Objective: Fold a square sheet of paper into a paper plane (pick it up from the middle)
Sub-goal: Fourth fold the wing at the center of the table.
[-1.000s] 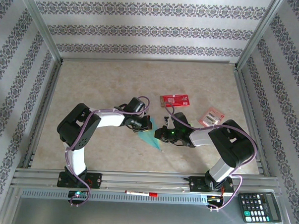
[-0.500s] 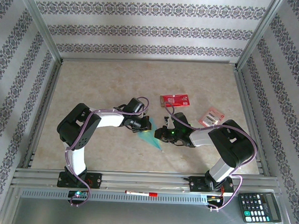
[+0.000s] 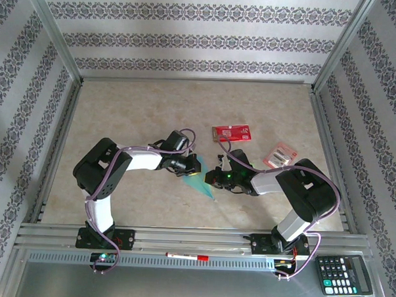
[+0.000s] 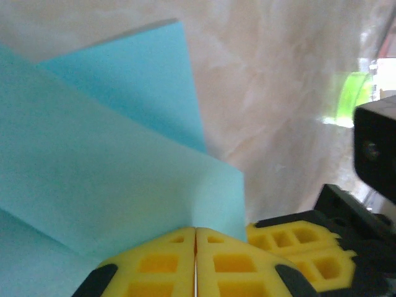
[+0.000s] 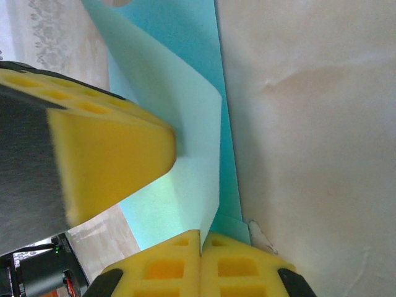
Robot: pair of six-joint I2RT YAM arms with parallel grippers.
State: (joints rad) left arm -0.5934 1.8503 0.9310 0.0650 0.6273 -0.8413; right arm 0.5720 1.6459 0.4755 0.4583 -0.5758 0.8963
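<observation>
Shifting slightly leftward with the left gripper (image 4: 195, 235), baring more of the thin light-blue square sheet of paper (image 3: 202, 183), already part-folded into a tapering wedge. Resting its near tip on the beige table (image 3: 140, 106) between the two arms. Pinching a raised flap with jaws just slightly parted; likewise clamping the crease with the right gripper (image 5: 200, 238), just beside. Probably setting a mid-task fold. Leaving the red rectangular packet (image 3: 232, 132) untouched beyond.

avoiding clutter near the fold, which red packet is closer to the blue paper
The left packet, lying level just behind the paper; the right packet, tilted, sits farther off.
</observation>
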